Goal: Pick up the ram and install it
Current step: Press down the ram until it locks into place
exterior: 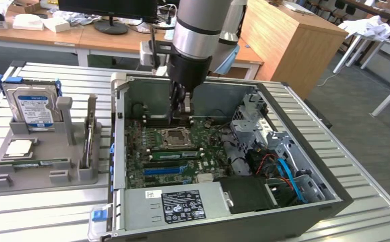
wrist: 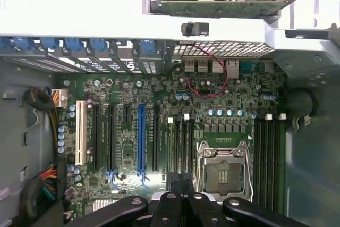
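Spanning a slatted metal table (exterior: 40, 212), lab desks (exterior: 67, 38) behind.

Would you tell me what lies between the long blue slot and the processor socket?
In the wrist view, several parallel dark slots lie between the blue slot and the processor socket, some with white latches.

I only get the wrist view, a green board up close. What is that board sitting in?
Observer: An open computer case, lying flat on a slatted metal table.
Operator: Anything beside it?
Observer: A grey holder on the exterior view's left, with a hard drive standing in it.
Operator: Anything else there?
Observer: A square silver chip lies flat in front of the drive.
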`<state>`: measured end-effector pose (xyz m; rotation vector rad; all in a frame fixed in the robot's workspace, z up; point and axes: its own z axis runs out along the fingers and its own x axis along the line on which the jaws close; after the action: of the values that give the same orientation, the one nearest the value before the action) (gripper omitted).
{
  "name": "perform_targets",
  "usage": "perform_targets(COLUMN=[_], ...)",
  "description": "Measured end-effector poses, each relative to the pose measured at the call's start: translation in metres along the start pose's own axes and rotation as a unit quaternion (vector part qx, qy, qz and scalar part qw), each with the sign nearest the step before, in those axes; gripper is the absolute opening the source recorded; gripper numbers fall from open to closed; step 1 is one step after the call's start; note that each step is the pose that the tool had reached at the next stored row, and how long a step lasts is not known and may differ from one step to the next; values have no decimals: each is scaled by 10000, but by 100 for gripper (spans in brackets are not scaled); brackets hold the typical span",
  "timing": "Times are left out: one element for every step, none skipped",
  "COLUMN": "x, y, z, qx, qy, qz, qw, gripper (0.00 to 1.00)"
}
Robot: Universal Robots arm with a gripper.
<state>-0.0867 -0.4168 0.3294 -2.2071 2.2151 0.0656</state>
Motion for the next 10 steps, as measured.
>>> perform_targets(x=[-1, -2, -3, -3, -3, -3, -3, -3, -3, -3], y=[0, 1, 1, 1, 2, 2, 2, 2, 1, 0], z=[-21, -42, -62, -79, -81, -81, -81, -81, -81, -81], qx=[0, 0, 0, 0, 0, 0, 0, 0, 0, 0], qy=[0, -1, -1, 0, -1, -1, -1, -1, -1, 0], qz=[0, 0, 0, 0, 0, 0, 0, 0, 0, -1], qw=[10000, 10000, 10000, 10000, 10000, 10000, 10000, 10000, 10000, 10000], gripper=[10, 10, 10, 10, 10, 10, 10, 10, 10, 10])
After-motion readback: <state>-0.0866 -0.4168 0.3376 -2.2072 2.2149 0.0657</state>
